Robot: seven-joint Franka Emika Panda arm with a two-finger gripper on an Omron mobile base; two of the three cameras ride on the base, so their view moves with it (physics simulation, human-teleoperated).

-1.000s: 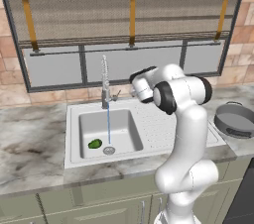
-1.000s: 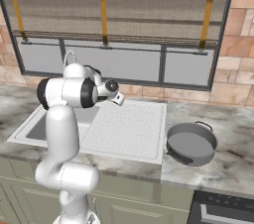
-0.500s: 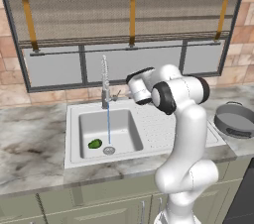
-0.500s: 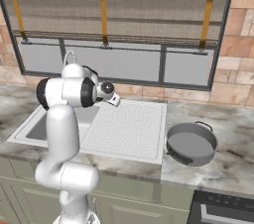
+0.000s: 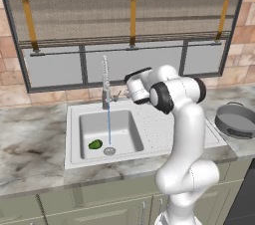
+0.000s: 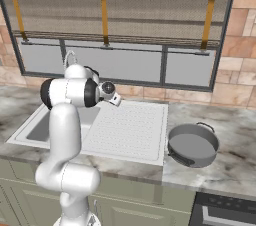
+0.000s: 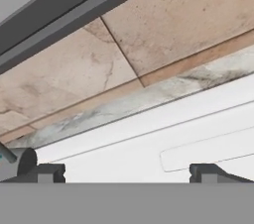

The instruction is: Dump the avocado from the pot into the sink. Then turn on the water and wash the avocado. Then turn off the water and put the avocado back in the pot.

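Note:
The dark green avocado lies on the floor of the sink, left of the drain, with a thin stream of water running down from the faucet just beside it. My gripper hangs over the sink's back rim, right of the faucet and close to its small lever. In the hand view the fingertips stand wide apart with nothing between them, so the gripper is open and faces the sink's back rim and the brick wall. The grey pot sits on the counter far right.
The ridged drainboard lies between basin and pot. A grey round part, which may be the faucet's base, shows at the hand view's left edge. Marble counter runs left of the sink; window frame and brick wall stand close behind.
The hand has crept a little to the left, toward the faucet. Water keeps running; the avocado and pot have stayed put.

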